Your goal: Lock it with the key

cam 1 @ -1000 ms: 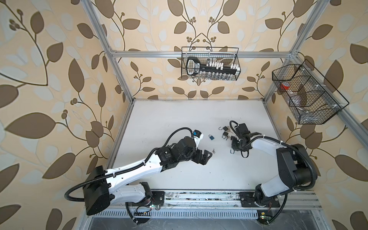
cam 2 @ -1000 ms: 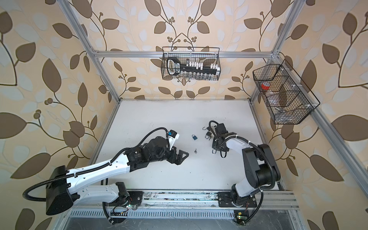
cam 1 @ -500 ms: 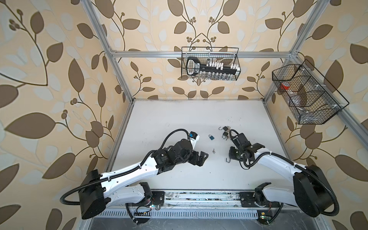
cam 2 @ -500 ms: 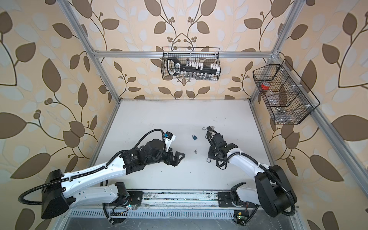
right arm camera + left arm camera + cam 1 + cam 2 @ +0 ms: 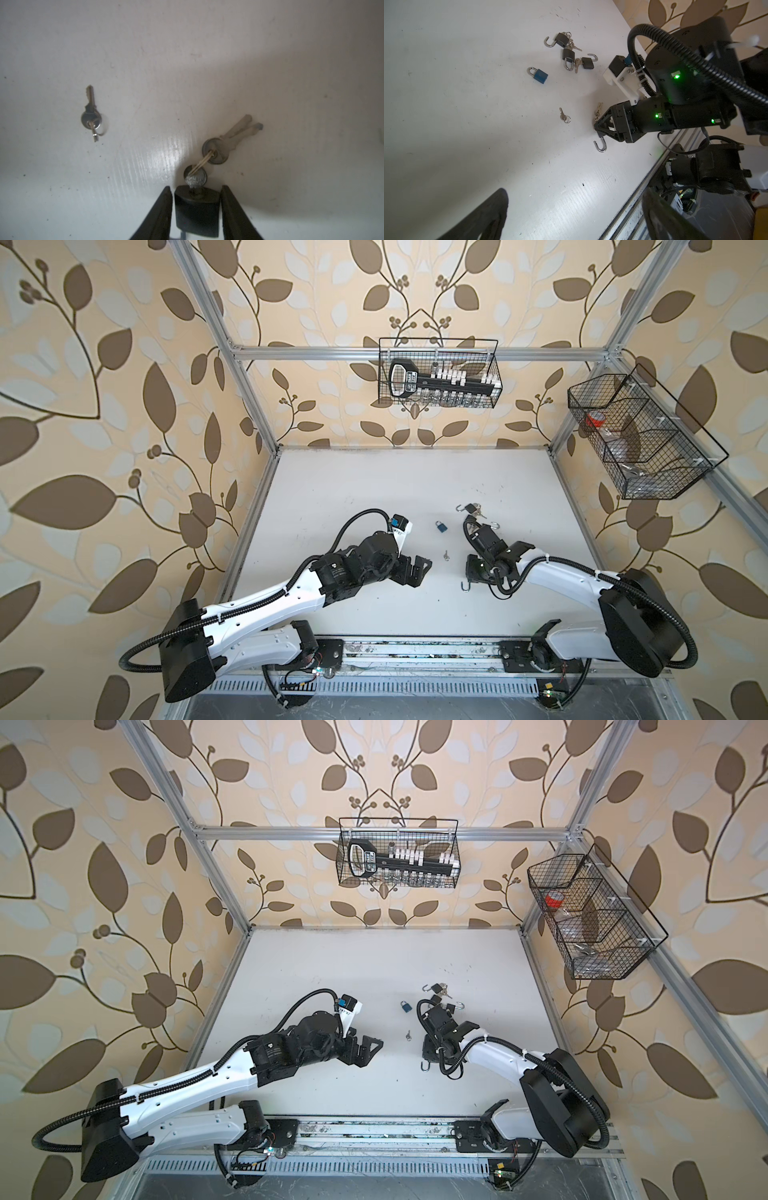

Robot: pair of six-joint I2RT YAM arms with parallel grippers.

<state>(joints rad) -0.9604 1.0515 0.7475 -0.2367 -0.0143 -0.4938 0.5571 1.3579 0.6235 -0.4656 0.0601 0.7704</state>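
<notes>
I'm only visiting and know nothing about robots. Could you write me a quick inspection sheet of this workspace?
Surface: white table, scuffed and speckled with dirt.
Job's things: black padlock, shackle open, key in it, two more keys on its ring.
Clutter: blue padlock, closed; loose key; three more black padlocks among keys.
Grippers: left gripper open and empty; right gripper straddles the black padlock, grip unclear.
Cables: black hoses run along both arms.
Surroundings: leaf wallpaper, metal frame, wire baskets hung on the walls.
</notes>
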